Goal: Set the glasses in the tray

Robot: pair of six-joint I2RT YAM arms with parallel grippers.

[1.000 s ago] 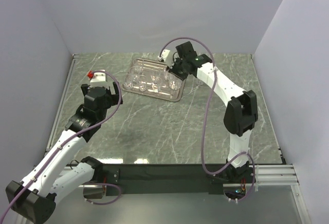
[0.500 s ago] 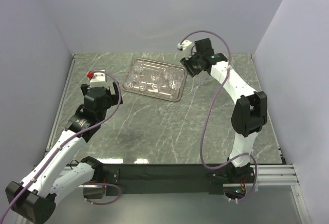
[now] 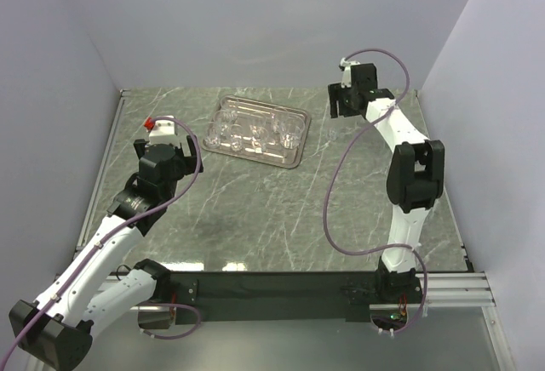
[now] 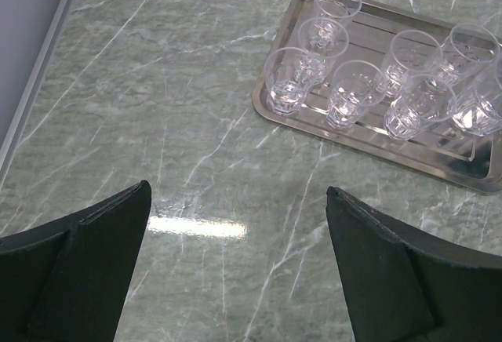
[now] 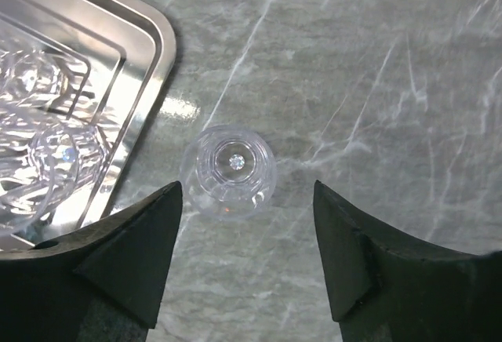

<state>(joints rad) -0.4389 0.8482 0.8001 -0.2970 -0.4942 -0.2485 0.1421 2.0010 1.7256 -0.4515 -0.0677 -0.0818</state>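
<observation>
1. You see the table (image 3: 255, 218), a green marble top with white veins, which carries everything.
2. The left arm (image 3: 111, 235) reaches from its base up along the left side of the table. The right arm (image 3: 412, 175) stretches far to the back right corner, near the wall.
3. The tray (image 3: 266, 104) is silver metal with a raised rim. It lies flat at the back of the table, a little left of the middle, between the two arms' ends.
4. The left gripper (image 4: 235, 201) is over bare marble, near the left of the tray. Its two fingers are spread wide and nothing is between them.
5. The right gripper (image 5: 247, 193) hangs above the table just beside the right end of the tray. Its fingers are spread apart and they touch nothing.
6. The glasses (image 4: 351, 95) are small and clear. About eight of them are upright inside the tray, close together in two rough rows.
7. One more glass (image 5: 227, 169) is outside the tray. It is upright on the marble, just beside the tray's rim but not touching it. In the right wrist view you find it under the gap between the fingers, nearer to the left finger.
</observation>
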